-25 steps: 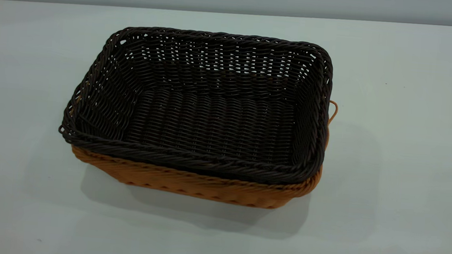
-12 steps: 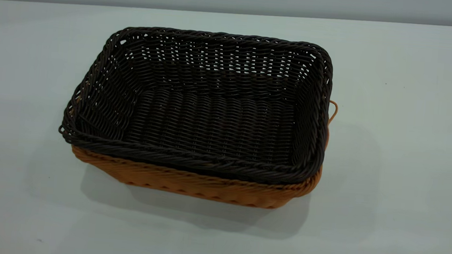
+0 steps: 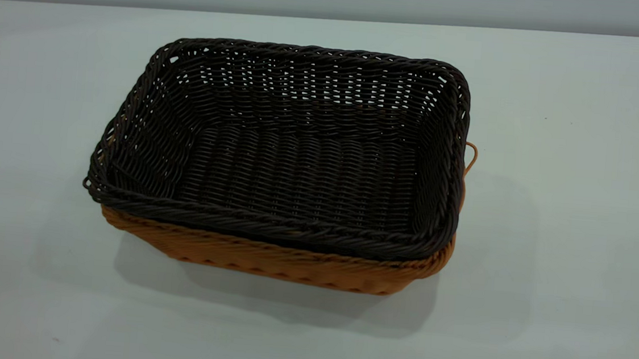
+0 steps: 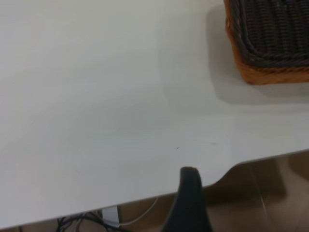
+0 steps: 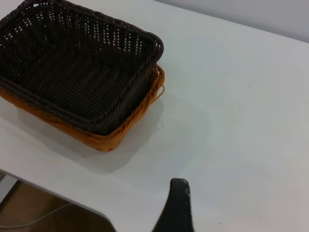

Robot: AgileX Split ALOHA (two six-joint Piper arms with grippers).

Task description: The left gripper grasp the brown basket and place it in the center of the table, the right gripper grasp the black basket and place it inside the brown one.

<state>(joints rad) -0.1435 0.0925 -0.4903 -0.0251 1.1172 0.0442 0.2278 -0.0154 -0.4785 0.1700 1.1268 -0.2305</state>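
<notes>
The black basket (image 3: 293,149) sits nested inside the brown basket (image 3: 279,259) near the middle of the table (image 3: 571,165), in the exterior view. In the left wrist view, the left gripper (image 4: 189,203) shows one finger only, well apart from the baskets; how far it is open I cannot tell. In the right wrist view, the same holds for the right gripper (image 5: 176,208).

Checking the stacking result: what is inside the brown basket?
The black basket sits nested inside the brown basket, its rim standing higher. The black basket is empty. The brown basket's floor is covered.
</notes>
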